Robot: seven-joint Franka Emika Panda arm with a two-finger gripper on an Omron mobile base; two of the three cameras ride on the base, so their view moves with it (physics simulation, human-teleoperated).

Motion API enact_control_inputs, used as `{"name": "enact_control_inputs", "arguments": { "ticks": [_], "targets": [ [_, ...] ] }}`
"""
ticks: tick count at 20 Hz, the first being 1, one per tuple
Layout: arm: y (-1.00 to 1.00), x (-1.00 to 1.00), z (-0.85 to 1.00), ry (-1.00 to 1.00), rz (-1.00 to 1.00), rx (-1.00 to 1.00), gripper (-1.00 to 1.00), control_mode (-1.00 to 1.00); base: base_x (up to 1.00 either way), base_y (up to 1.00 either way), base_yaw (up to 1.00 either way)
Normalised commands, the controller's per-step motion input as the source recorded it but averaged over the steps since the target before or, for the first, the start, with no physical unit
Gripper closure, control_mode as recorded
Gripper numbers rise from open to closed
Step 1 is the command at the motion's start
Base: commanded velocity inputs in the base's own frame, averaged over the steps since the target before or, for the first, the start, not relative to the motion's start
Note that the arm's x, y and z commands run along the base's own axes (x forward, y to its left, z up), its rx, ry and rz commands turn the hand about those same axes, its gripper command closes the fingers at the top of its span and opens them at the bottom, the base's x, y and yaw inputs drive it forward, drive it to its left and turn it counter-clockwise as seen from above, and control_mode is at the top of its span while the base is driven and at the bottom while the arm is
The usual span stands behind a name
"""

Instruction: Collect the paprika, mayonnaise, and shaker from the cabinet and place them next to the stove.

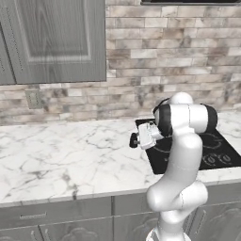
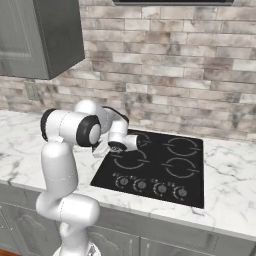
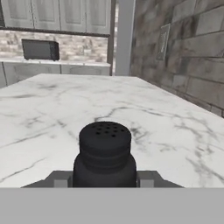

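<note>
Gripper [image 3: 105, 181] is clamped shut on the small all-black shaker with the perforated rounded top [image 3: 105, 153]. In the hand view it sits bottom centre, grey finger pads flanking its base. So the shaker is in hand, standing on the white marble counter [image 1: 61, 150], not let go yet.

In the left base view the hand is mid-frame, at the left edge of the flat black glass cooktop with white ring markings [image 1: 216, 150], pointing left along the counter. The shaker looks like the dark nub at the hand's left end [image 1: 133, 140], but it's too small to be sure.

Progress, my read: the shaker is on the marble beside the cooktop and needs letting go. I can't spot the dark-red paprika jar or the blue-lidded mayonnaise jar on the counter near the stove, so I can't tell whether either has been delivered. The grey wood-grain wall cabinet [image 1: 56, 42], upper left in the left base view, has its door shut from this angle.

View differences:
- Hand view: confirms the grip and the shaker's hole pattern; also shows a wall outlet plate [image 3: 162, 41] upper right and a dark microwave-like box [image 3: 40, 49] on a far counter upper left.
- Right base view: all four burner rings and the knob row [image 2: 150, 186] at lower centre; the arm's forearm hides the gripper and shaker.
- Left base view: the hand's position relative to the cooktop edge, plus the long bare run of marble to the left.
</note>
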Motion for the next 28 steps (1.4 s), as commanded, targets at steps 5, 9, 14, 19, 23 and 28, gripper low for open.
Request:
{"name": "enact_control_inputs", "arguments": {
  "ticks": [5, 9, 14, 19, 23, 28],
  "targets": [
    [-0.03, -0.03, -0.12, -0.02, 0.00, 0.00, -1.00, -1.00, 0.00, 0.00, 0.00],
    [0.00, -0.35, 0.14, -0.03, 0.00, 0.00, -1.00, -1.00, 0.00, 0.00, 0.00],
    [0.00, -0.39, 0.41, -0.03, 0.00, -0.01, -1.00, -1.00, 0.00, 0.00, 0.00],
    [0.00, -0.33, 0.70, -0.10, -0.03, -0.02, -1.00, -1.00, 0.00, 0.00, 0.00],
    [0.02, -0.43, 0.83, -0.11, -0.06, -0.03, -1.00, -1.00, 0.00, 0.00, 0.00],
    [0.15, -0.85, 0.53, -0.03, -0.12, -0.01, -1.00, -1.00, 0.00, 0.00, 0.00]
  ]
}}
